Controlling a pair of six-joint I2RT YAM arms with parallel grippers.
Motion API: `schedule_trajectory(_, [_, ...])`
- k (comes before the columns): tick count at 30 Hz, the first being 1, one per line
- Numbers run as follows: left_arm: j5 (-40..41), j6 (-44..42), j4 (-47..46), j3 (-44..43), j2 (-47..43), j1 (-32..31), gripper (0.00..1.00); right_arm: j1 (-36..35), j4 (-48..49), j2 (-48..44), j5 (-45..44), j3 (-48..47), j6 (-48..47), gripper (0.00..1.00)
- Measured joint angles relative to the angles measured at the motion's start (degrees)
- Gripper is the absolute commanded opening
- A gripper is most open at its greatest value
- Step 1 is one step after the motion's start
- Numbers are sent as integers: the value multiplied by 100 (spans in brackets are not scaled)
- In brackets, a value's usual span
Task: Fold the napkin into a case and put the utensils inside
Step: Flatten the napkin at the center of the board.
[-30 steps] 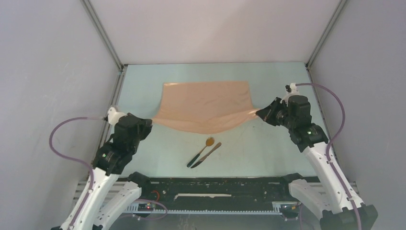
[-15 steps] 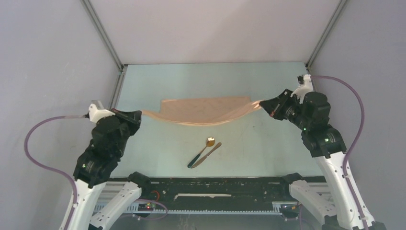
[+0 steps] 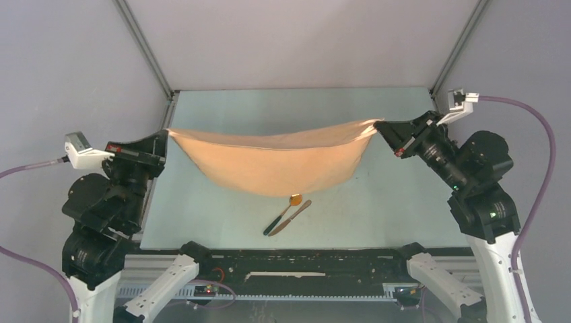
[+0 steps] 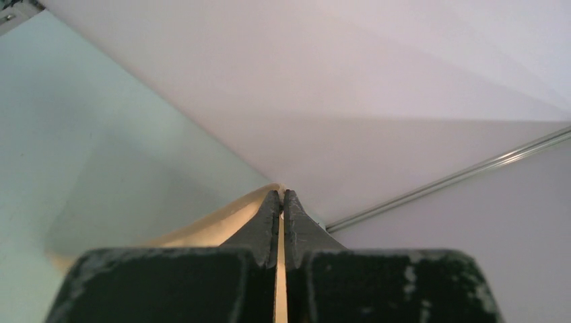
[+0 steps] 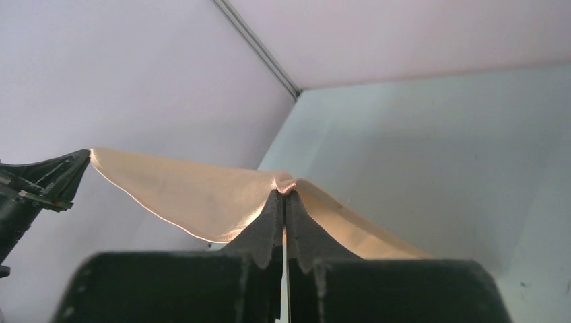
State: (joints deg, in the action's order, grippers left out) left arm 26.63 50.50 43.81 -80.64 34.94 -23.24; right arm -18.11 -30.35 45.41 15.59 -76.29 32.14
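A pale green table top [image 3: 222, 108] is lying inside a plain enclosure. Whitish-grey walls are closing it on the left [image 3: 74, 67], at the back [image 3: 303, 40] and on the right [image 3: 525, 47]. Two metal posts [image 3: 145, 47] are standing in the far corners. Soft, even light is falling on everything.

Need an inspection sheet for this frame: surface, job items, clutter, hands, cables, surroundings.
Surface: pale green table top, flat, no marks seen.
Job's things: peach-tan cloth napkin lifted by two corners, sagging in the middle; gold-bowled spoon with dark handle and slim dark knife-like piece lying side by side near the front edge.
Clutter: nothing seen.
Hands: left hand and right hand each shut on a napkin corner.
Cables: purple cables loop outward, away from the cloth.
Surroundings: grey-white enclosure walls.
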Motion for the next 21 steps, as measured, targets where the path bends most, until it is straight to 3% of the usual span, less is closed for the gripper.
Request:
schedule_trajectory(6, [98,-214,-437,-293,511,0,0,0,452,356,-90,-402,-57,0])
schedule_trajectory(11, [275,-415,-826,-433,1434,68,0,146,903,1384,-138,-625,-85,0])
schedule_trajectory(21, [-197,-494,-1801,-634,3713,1255,0,538,1648,3912,-46,-1014,-44,0])
